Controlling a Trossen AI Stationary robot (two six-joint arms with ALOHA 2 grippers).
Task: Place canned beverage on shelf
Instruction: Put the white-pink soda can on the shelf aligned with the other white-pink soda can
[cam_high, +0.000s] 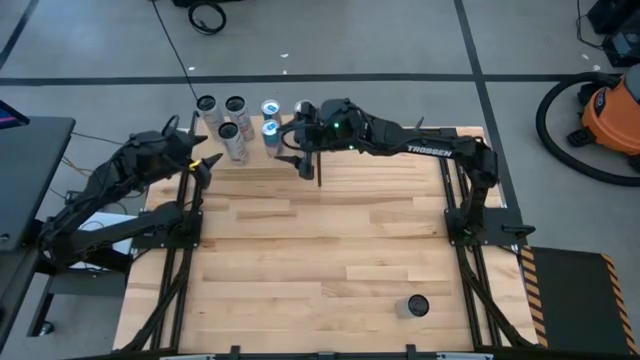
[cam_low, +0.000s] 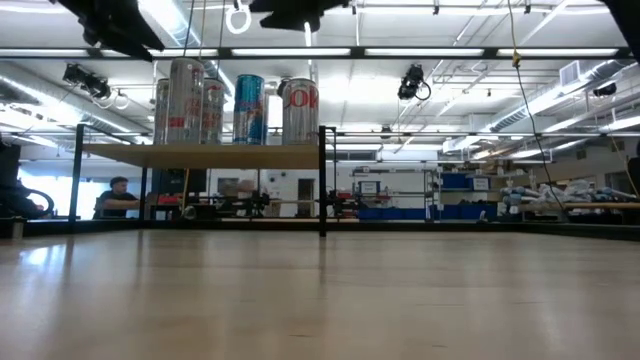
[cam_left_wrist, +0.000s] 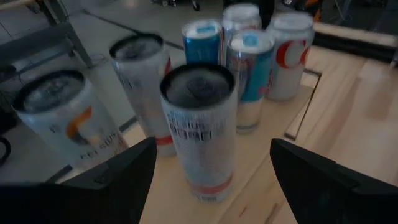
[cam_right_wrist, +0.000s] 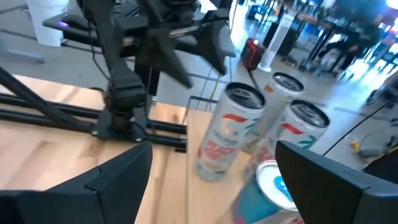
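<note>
My shelf, a raised pale-wood panel on thin black rods at the table's far edge, is the landmark here. A cluster of tall cans stands upright on it, close together, leaving the shelf's near side bare for more.

My left gripper hovers just off the shelf's left end, fingers spread and holding nothing; the nearest can stands centred in the gap ahead of it, apparently untouched. My right gripper hangs at the shelf's right end, also spread wide and empty, beside a red-and-white can.

One more can stands alone on the table, well apart from the shelf, near the table's front right corner. I judge this the next drink to shelve; my right arm, being nearer, seems better placed to fetch it.
</note>
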